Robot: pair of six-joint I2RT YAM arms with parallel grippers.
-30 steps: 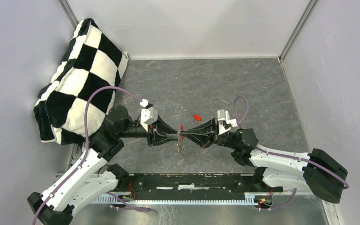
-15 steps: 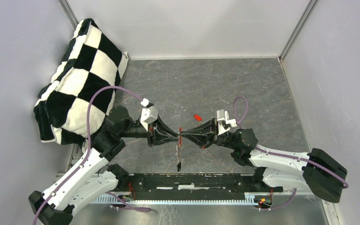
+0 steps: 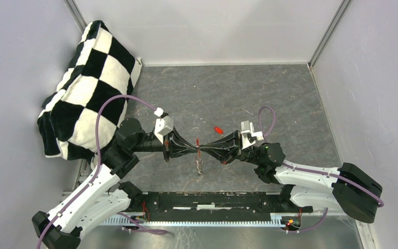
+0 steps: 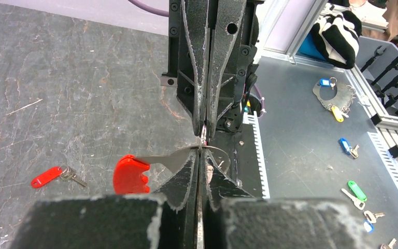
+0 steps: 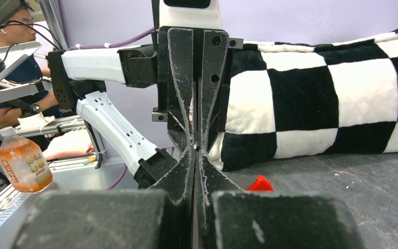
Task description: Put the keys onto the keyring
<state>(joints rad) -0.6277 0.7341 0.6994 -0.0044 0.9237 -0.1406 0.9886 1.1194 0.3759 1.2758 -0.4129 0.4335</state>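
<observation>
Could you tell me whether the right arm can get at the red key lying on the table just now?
Probably not yet. The red key lies uncovered near the right claw, but that claw is shut on the keyring, shared with the left claw.

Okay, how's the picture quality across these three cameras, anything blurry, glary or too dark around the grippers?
Top external: even, soft light, sharp, but the keyring is too small to resolve. Left wrist: the left gripper blurs toward the lens, while the table and right gripper are crisp. Right wrist: its own finger block is blurred; the checkered cushion is sharp; no glare.
</observation>
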